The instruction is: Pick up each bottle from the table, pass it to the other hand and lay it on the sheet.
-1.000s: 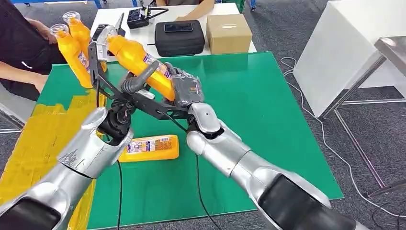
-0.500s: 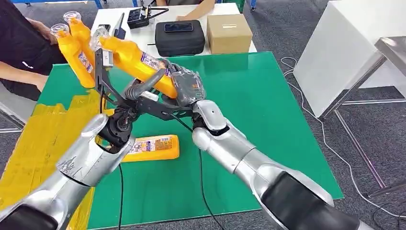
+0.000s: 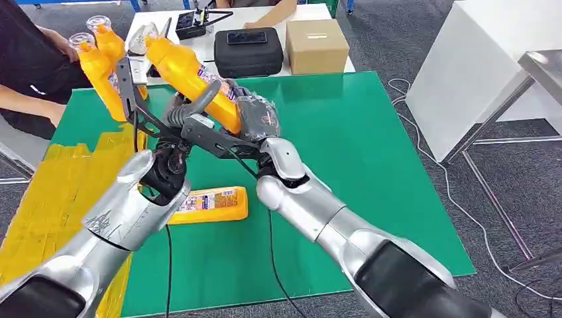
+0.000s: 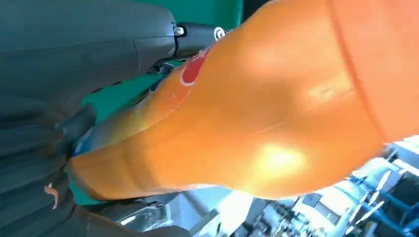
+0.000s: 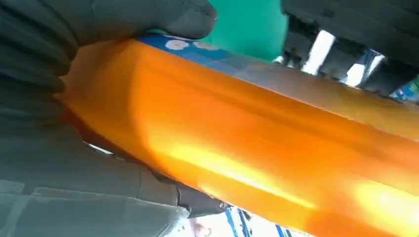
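Note:
An orange bottle (image 3: pixel 182 69) (image 4: pixel 276 113) (image 5: pixel 257 143) is held in the air above the green table (image 3: pixel 358 165), tilted with its clear cap up toward the far left. My right hand (image 3: pixel 258 116) (image 5: pixel 74 98) grips its base end. My left hand (image 3: pixel 189 112) (image 4: pixel 74 59) is open beside the bottle's middle. A second orange bottle (image 3: pixel 209 203) lies on its side on the table beneath my arms. Two more orange bottles (image 3: pixel 99 66) stand at the far left corner. The yellow sheet (image 3: pixel 59 192) covers the table's left part.
A person in a black shirt (image 3: pixel 26 59) sits at the far left beside the standing bottles. Behind the green table a white table holds a black case (image 3: pixel 248 52) and a cardboard box (image 3: pixel 317 45). A white cabinet (image 3: pixel 477 59) stands to the right.
The held bottle has risen slightly, its tilt about the same, with only my right hand holding it. The lying bottle has not moved.

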